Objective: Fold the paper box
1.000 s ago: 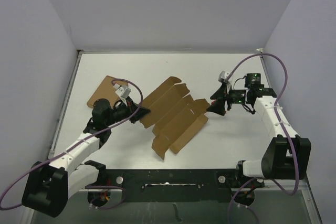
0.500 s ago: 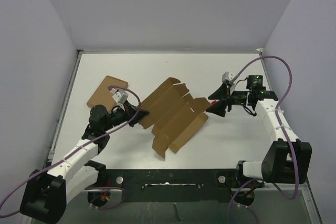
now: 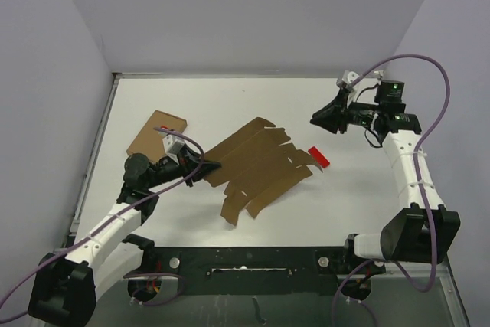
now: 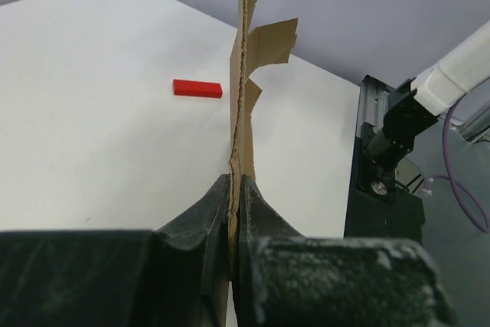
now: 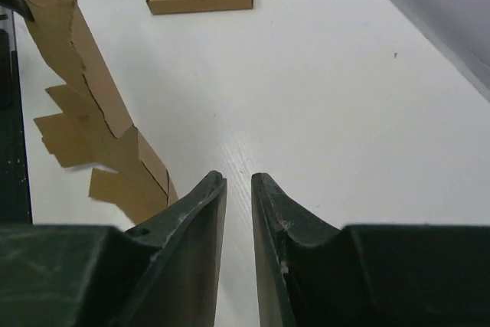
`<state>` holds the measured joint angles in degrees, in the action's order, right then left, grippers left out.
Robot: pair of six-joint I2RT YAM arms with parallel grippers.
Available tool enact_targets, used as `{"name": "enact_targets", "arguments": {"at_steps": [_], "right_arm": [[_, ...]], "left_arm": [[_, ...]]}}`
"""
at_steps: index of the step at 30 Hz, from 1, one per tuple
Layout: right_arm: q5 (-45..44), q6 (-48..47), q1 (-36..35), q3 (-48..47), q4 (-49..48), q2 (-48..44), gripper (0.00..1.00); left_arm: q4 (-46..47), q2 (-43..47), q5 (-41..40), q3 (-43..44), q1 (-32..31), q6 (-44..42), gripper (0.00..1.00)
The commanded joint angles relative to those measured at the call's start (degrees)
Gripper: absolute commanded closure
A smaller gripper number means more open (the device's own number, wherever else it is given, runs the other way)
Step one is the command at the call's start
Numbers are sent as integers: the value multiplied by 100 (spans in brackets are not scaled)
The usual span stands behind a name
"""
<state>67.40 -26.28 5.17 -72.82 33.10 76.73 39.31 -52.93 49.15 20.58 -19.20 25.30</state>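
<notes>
Claw by claw: our left claw (image 4: pixel 235 189) is clamped on the near-left edge of the paper box (image 3: pixel 256 166), a die-cut sheet not yet folded. It is held up in the air over mid-desk (image 3: pixel 253 101). We judge the pinch is there to steady the sheet and lift its panels off the surface so a crease can start. Our right claw (image 5: pixel 237 181) is all but closed, with only a slit between its fingers and nothing in it. It hangs over the far right, well apart from the sheet, probably waiting for a flap to push. We count one sheet, one red block (image 3: pixel 318 157) just beside its right edge, and one flat cardboard rectangle (image 3: pixel 157 134) at far left.
</notes>
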Motion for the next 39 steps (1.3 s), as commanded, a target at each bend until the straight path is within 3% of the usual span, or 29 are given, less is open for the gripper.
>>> {"name": "enact_targets", "arguments": {"at_steps": [1, 10, 21, 35, 39], "right_arm": [[131, -511, -214, 413, 350, -279, 77], [-96, -1250, -719, 714, 544, -272, 77], [461, -2371, -890, 790, 1244, -371, 76], [832, -2806, -1153, 850, 1496, -361, 56], [1008, -3106, -1183, 747, 1841, -360, 54]], "left_arm": [[540, 255, 394, 306, -28, 72, 100], [743, 276, 516, 285, -24, 190, 100], [937, 191, 508, 177, -22, 252, 100], [1465, -49, 658, 104, -22, 528, 100], [1371, -11, 610, 101, -15, 459, 100]]}}
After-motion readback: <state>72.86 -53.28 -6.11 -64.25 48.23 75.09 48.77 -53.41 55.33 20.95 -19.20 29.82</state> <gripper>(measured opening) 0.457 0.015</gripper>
